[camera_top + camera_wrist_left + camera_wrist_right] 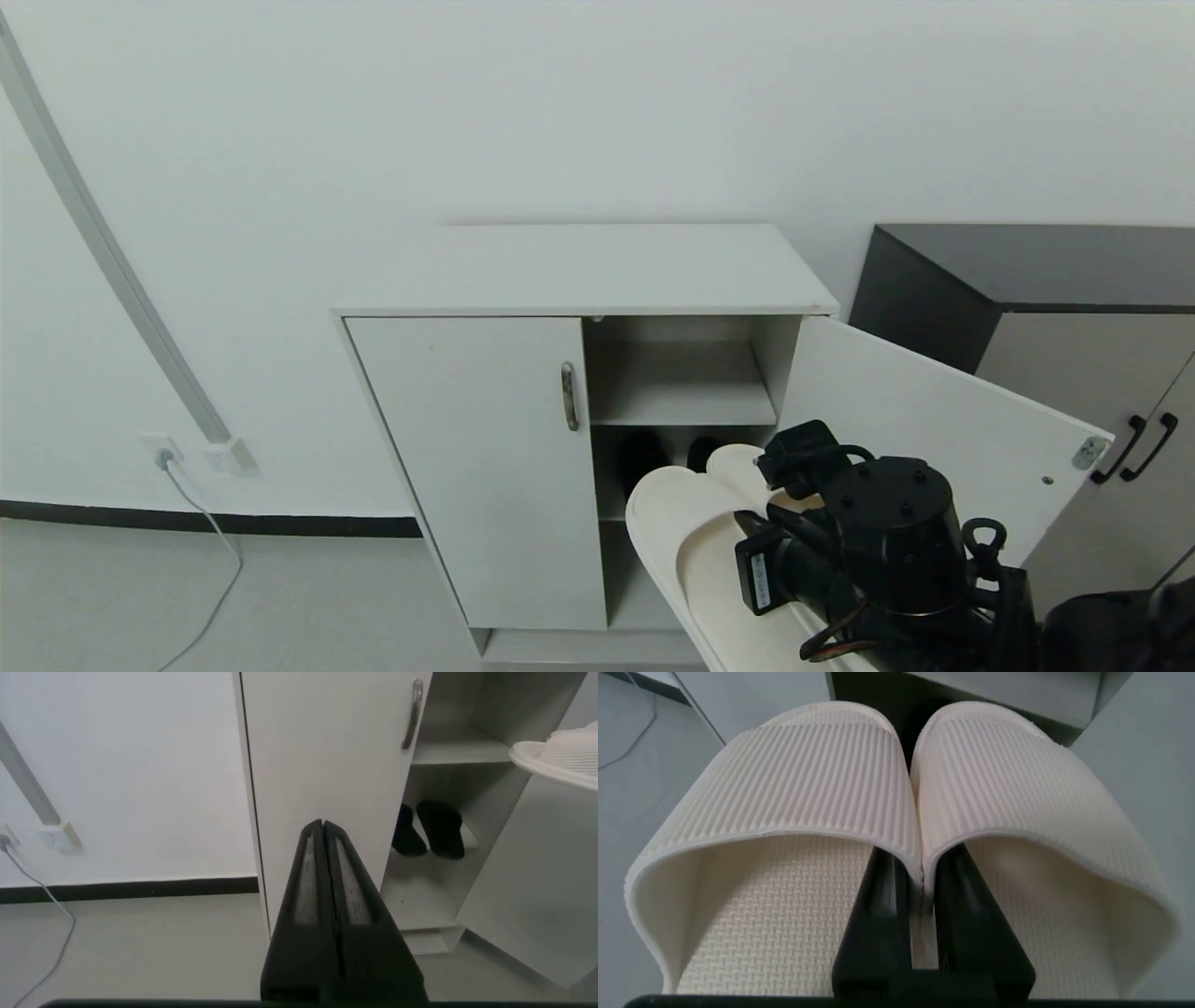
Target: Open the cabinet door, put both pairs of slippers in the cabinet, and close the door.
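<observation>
The right gripper (922,885) pinches the white slippers (686,541) by their two inner walls, held side by side. Their long axis runs toes-first at the cabinet (597,271) opening, just ahead and slightly below the upper shelf (681,383). The black slippers (434,829) appear to fill the middle shelf; the one below looks free. The open door (915,420) stands close on the arm's right, the closed door (476,467) bounds the left. The left gripper (322,835), fingers pressed together, hangs low and farther off.
</observation>
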